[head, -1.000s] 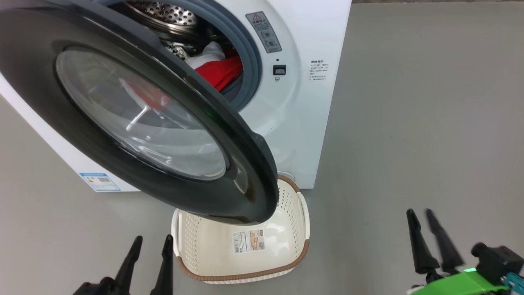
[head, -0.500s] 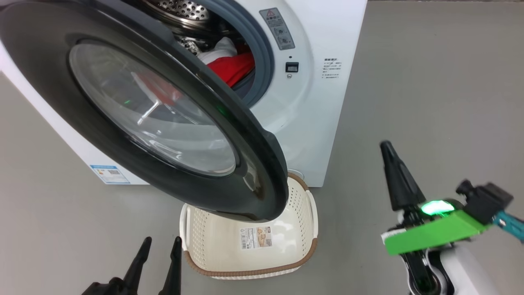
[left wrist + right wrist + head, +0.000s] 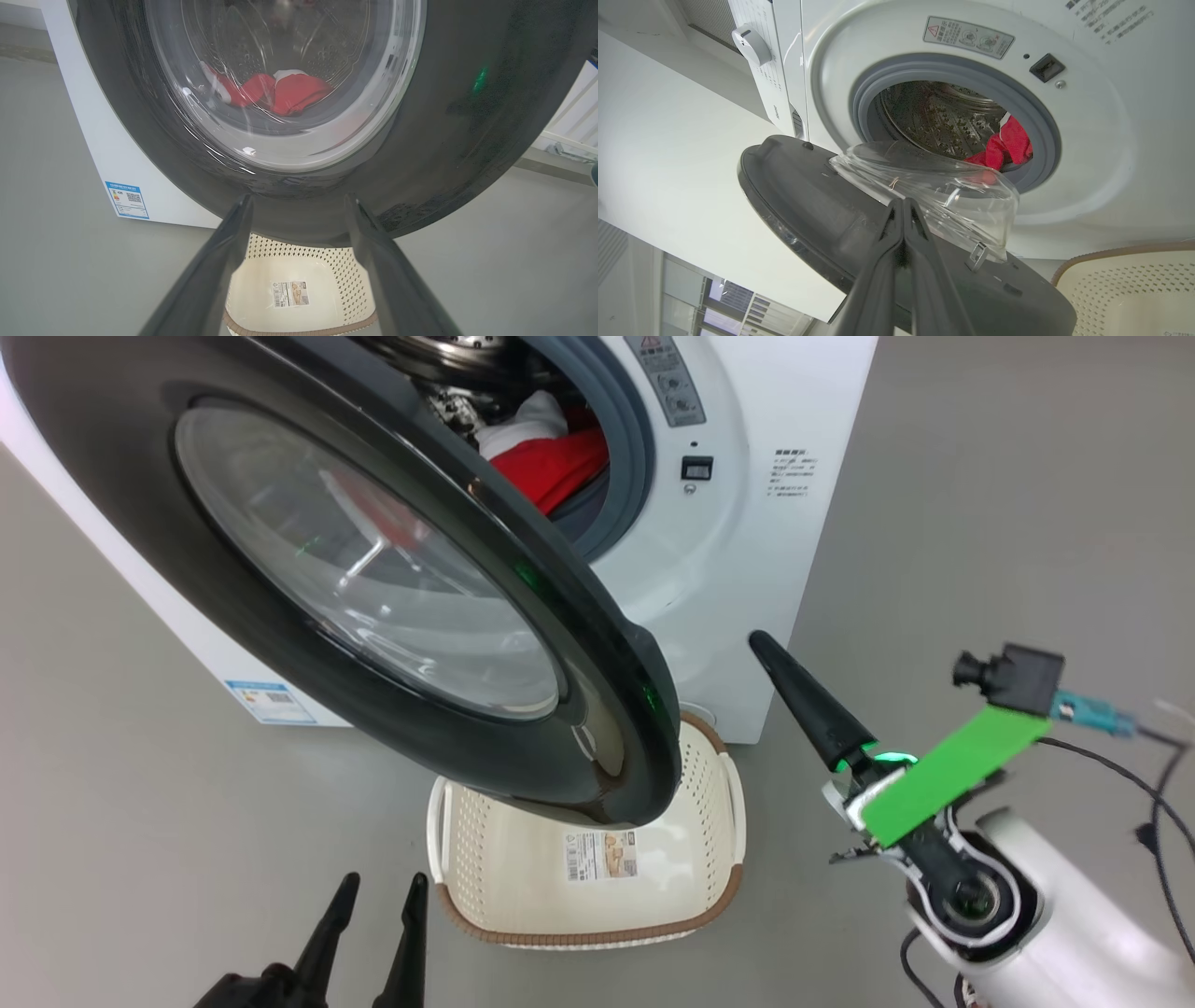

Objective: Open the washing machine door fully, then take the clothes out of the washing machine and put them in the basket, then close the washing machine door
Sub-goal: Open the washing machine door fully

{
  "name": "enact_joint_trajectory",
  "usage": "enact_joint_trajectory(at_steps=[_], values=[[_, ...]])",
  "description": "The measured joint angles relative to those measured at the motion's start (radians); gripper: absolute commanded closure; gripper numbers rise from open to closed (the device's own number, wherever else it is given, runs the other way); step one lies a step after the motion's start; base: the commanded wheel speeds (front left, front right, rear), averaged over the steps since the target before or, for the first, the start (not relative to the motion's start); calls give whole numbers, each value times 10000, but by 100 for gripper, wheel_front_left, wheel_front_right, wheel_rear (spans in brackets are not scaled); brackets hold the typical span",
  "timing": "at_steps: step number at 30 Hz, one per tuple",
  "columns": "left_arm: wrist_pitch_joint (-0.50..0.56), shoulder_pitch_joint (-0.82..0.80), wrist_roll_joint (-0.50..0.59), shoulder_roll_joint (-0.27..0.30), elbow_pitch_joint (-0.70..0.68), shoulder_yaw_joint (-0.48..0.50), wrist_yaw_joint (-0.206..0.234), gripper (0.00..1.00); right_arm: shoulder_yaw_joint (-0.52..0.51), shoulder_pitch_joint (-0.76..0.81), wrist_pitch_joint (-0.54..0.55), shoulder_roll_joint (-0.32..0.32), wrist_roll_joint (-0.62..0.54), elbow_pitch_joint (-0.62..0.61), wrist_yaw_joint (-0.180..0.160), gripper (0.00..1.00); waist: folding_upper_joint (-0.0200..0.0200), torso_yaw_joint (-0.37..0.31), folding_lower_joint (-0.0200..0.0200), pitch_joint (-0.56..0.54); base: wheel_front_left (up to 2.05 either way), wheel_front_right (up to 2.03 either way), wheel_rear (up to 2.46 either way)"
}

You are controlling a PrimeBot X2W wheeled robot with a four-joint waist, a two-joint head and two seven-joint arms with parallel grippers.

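Red clothes (image 3: 551,467) lie low in the drum (image 3: 934,116) of the washing machine (image 3: 747,551); our right wrist view sees them directly, the left wrist view only through the glass (image 3: 280,70). The washing machine door (image 3: 373,569) hangs part-open over the basket (image 3: 467,840) on the grey floor (image 3: 980,523), between the drum and our left jaws, which are spread wide and empty. Our right jaws, pressed shut on nothing, point toward its free edge.
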Motion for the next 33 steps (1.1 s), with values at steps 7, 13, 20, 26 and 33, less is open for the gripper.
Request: enact_joint_trajectory(at_steps=[7,13,20,26,33], values=[[0,-272,-56,-2,33,-119,0,0,-430,-585,2686,36,2466,111,0,100,0,140,0,338,0,0,0],[0,-370,-188,-4,75,-284,2,0,-1216,-1266,4681,385,3475,708,0,100,0,263,0,583,0,0,0],[0,-645,-290,-6,100,-372,2,0,-1390,-1825,6449,579,3820,1806,0,100,0,462,0,815,0,0,0],[0,-659,-405,-6,128,-424,0,0,-1476,-2147,7135,922,3626,2307,0,100,0,669,-1,933,0,0,0],[0,-658,-464,-8,209,-439,2,0,-1684,-2156,7547,1139,3237,2472,0,100,0,810,0,797,0,0,0]])
